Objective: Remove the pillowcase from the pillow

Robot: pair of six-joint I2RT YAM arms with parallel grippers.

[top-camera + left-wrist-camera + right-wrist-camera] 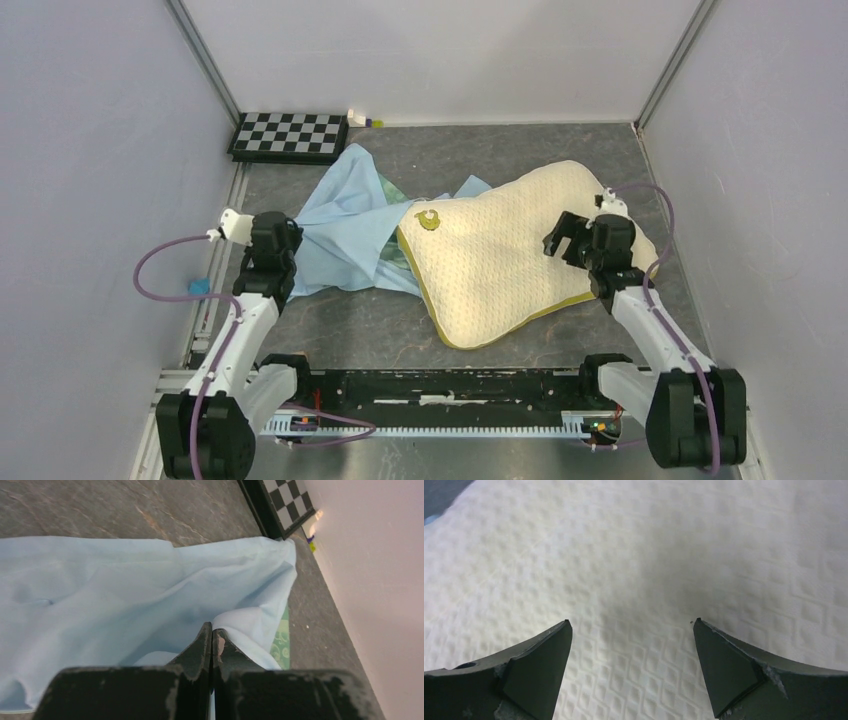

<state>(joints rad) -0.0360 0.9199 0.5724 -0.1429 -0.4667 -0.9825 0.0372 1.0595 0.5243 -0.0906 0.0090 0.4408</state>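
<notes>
The cream pillow (pixel 500 255) lies bare on the table at centre right, its green logo (pixel 428 221) near its left corner. The light-blue pillowcase (pixel 340 225) lies crumpled to its left, touching the pillow's left edge, with its green flap (pixel 392 190) showing. My left gripper (pixel 295 245) is at the cloth's left end; in the left wrist view it (pixel 212 630) is shut on a fold of the pillowcase (pixel 125 590). My right gripper (pixel 560 238) hovers open over the pillow's right part; in the right wrist view it (pixel 631 625) is empty above the dimpled pillow (pixel 634 555).
A checkerboard (pixel 290 135) lies at the back left, also in the left wrist view (pixel 287 505). A small white and green object (pixel 362 120) sits beside it by the back wall. Walls enclose the left, back and right. A metal rail (pixel 440 425) runs along the front.
</notes>
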